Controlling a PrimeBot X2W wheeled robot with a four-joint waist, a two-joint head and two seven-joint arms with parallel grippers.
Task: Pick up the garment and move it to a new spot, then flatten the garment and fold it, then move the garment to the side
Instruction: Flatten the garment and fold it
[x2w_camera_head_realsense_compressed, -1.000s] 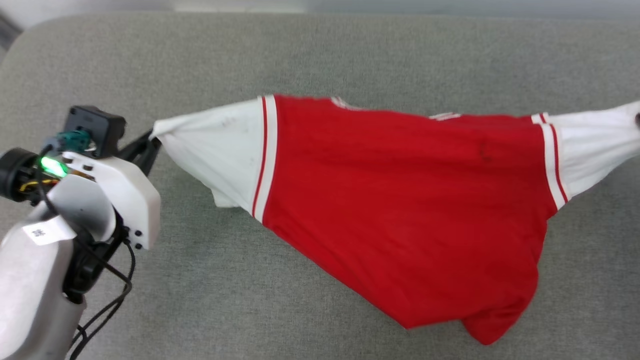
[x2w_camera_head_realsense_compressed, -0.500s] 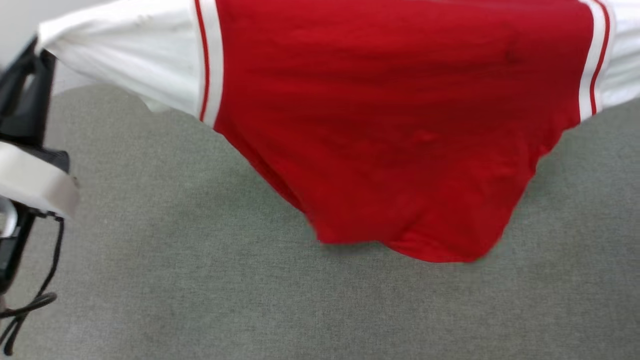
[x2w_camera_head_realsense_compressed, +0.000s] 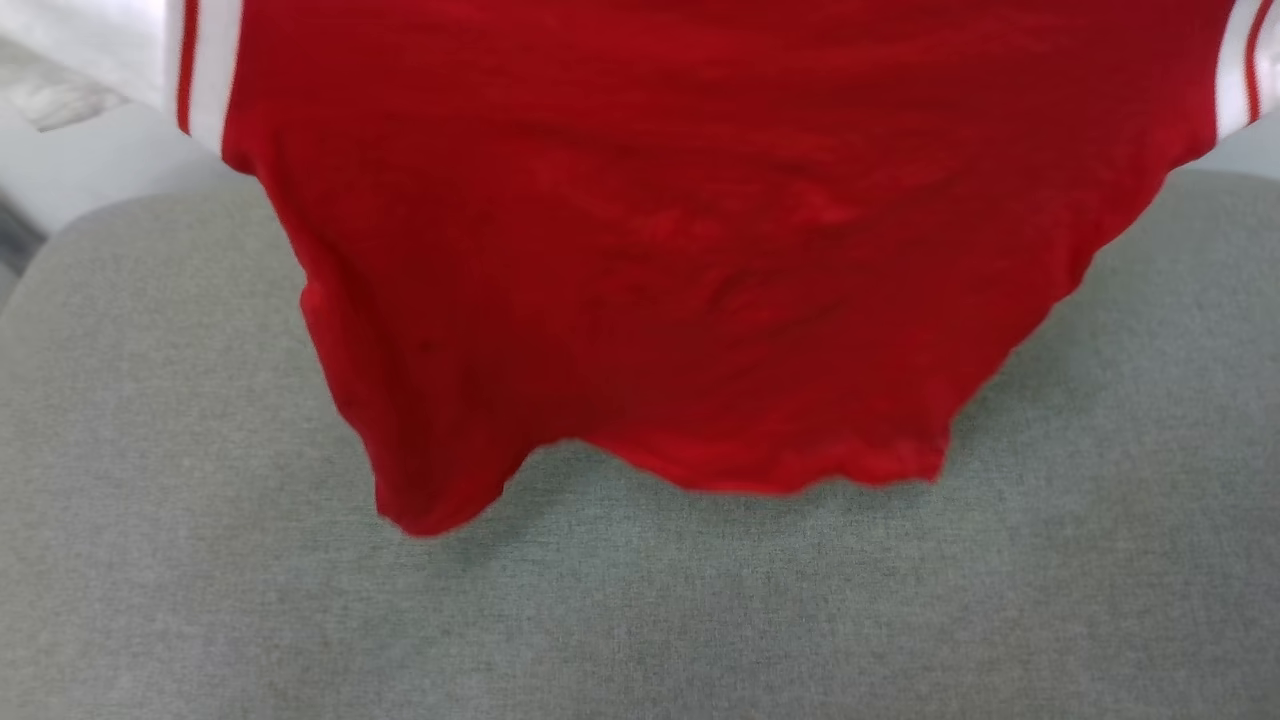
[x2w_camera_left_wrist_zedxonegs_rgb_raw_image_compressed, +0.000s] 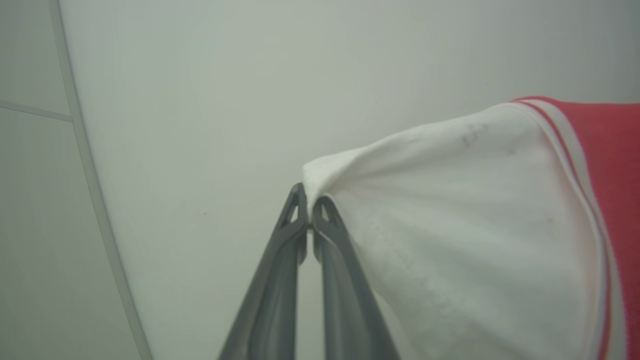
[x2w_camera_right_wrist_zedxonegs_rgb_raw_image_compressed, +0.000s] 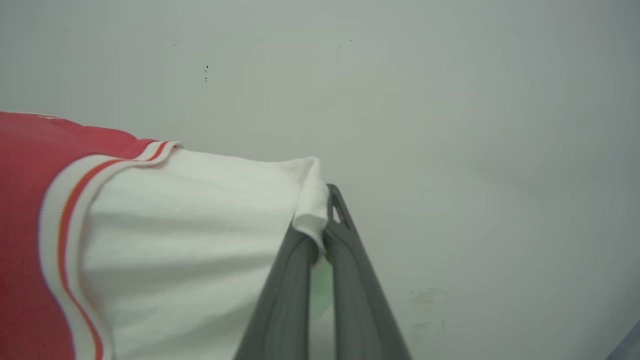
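Jaws on both my arms are pinched tight on the garment (x2w_camera_head_realsense_compressed: 650, 250). The left gripper (x2w_camera_left_wrist_zedxonegs_rgb_raw_image_compressed: 310, 200) nips the tip of the left sleeve (x2w_camera_left_wrist_zedxonegs_rgb_raw_image_compressed: 450, 225), and the right gripper (x2w_camera_right_wrist_zedxonegs_rgb_raw_image_compressed: 322, 210) nips the tip of the right sleeve (x2w_camera_right_wrist_zedxonegs_rgb_raw_image_compressed: 200, 225). From the head camera I see the grey fabric-topped table (x2w_camera_head_realsense_compressed: 700, 620) across the lower half. The garment is stretched wide above it, filling my view from 9 through 12 to 3 o'clock. It is plain red and lightly rippled, with an uneven hem whose lowest corner sags toward 7 o'clock. I cannot tell whether that corner touches the table. White sleeves with red-and-white striped trim peek in at 10 and 2 o'clock.
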